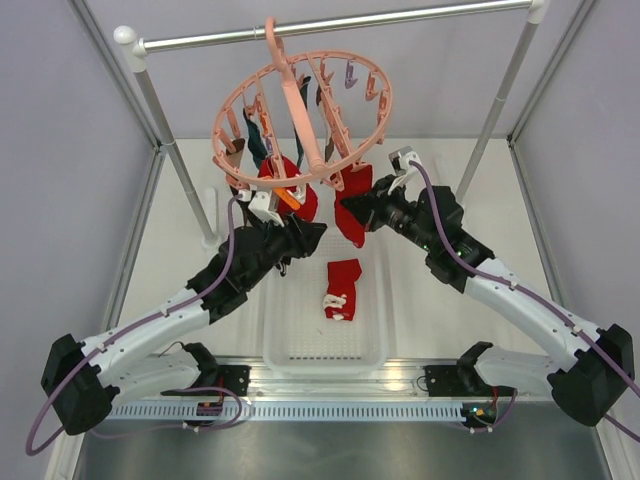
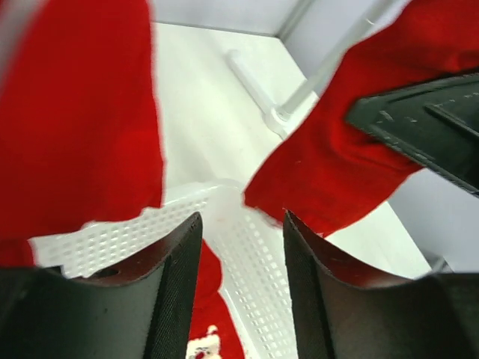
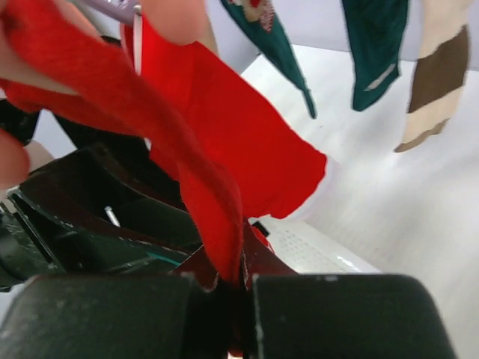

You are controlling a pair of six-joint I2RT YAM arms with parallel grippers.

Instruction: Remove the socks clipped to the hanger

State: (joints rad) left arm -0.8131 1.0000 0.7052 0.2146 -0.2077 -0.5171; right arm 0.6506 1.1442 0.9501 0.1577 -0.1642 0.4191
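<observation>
Several socks hang from the round salmon-pink plastic hanger [image 1: 303,120] above my jaws, and the work is partly done: one red sock [image 1: 343,288] lies already in the white perforated plastic basket [image 1: 290,330] below the jaws. My right jaws are closed tight on the middle of a red fabric sock [image 3: 209,209]. It runs up and away from them toward the hanger, and I judge it is not released yet. Beyond these jaws, higher up, a dark teal sock [image 3: 374,52] and a beige-brown striped sock [image 3: 434,82] hang clipped.

My left jaws stand half apart and hold nothing; between them I see the basket and the red sock lying in it. A second red hanging sock [image 2: 75,112] is just to the left of them, and I cannot tell if it touches.

So the step in hand is to pull the gripped sock free. I think the next move needs a steady pull downward, away from the ring, then a release over the basket. The hanger can probably swing on the metal rail [image 1: 340,25], so a pull to the side may only tilt it.
</observation>
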